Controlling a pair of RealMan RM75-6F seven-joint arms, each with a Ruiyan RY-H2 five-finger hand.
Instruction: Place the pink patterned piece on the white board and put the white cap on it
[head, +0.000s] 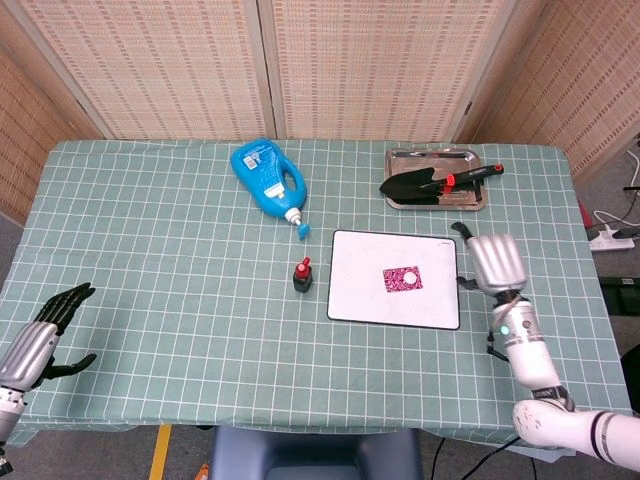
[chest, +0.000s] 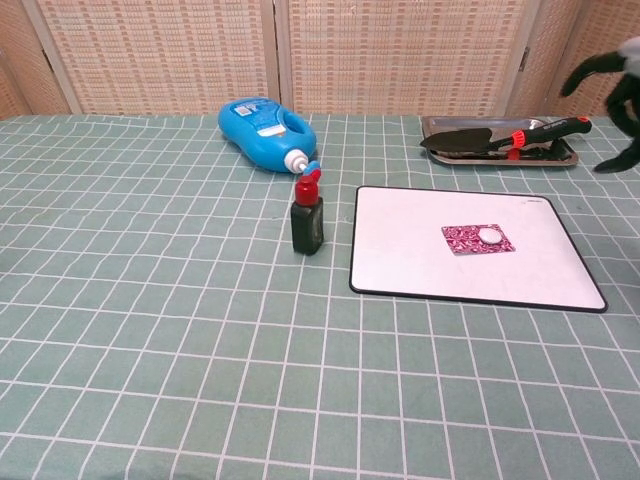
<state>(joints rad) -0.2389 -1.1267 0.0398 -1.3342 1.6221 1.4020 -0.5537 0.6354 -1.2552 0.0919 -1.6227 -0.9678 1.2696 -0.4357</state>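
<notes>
The pink patterned piece (chest: 478, 239) lay flat on the white board (chest: 420, 265), right of the board's centre; the white cap (chest: 489, 236) sat on top of it, toward its right half, and nothing touched either; judged from this layout, both parts of the task appeared complete. The right hand (head: 497, 264) hung beside the board's right edge, apart from it, holding nothing, with its fingers apart and its thumb pointing toward the board; this position read as clearance, so that the stacked pair would not be disturbed. The left hand (head: 42, 336) rested at the near left corner of the table, well apart from the work, empty, its dark fingers loosely spread.

The head view showed both hands whole and the board's position between the small black bottle (head: 302, 277) and the right hand; it showed the cap only as a pale dot. The chest view showed the cap's rounded outline on the piece plainly, and the bottle's red top; it caught only dark fingertips (chest: 610, 163) of the right hand at the frame's upper right edge, and omitted the left hand entirely.
</notes>
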